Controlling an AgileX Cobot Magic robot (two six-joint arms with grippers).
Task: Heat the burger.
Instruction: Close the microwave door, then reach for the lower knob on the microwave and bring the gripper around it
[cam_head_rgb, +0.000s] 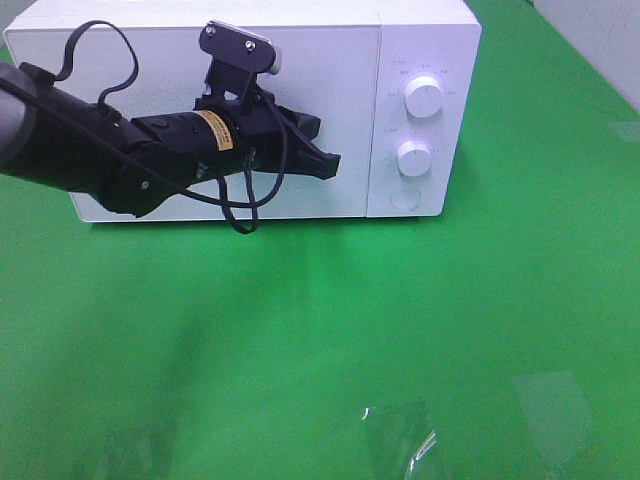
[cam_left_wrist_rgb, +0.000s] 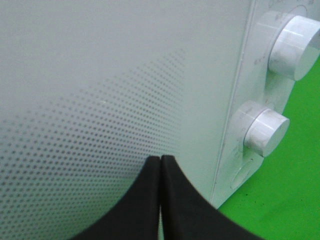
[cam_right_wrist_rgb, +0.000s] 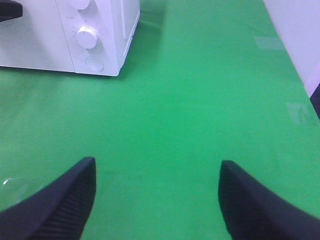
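Reaching in from the left in the exterior high view, the left tool (cam_head_rgb: 326, 166) hung in front of the white microwave (cam_head_rgb: 300, 40), its tip over the right part of the shut door (cam_head_rgb: 330, 100) and just beside the control panel with its 2 knobs, upper knob (cam_head_rgb: 423, 98) and lower knob (cam_head_rgb: 414, 157). The microwave stood on the green bench (cam_head_rgb: 320, 330).

From the left wrist, the left tool's 2 black fingers (cam_left_wrist_rgb: 140, 210) were pressed together with nothing between them, close against the dotted door, with both knobs off to one side.

From the right wrist, the right tool (cam_right_wrist_rgb: 157, 162) stood spread wide over bare green bench, gripping nothing, well apart from the microwave.

With the door shut, the burger's place relative to either tool could not be told.
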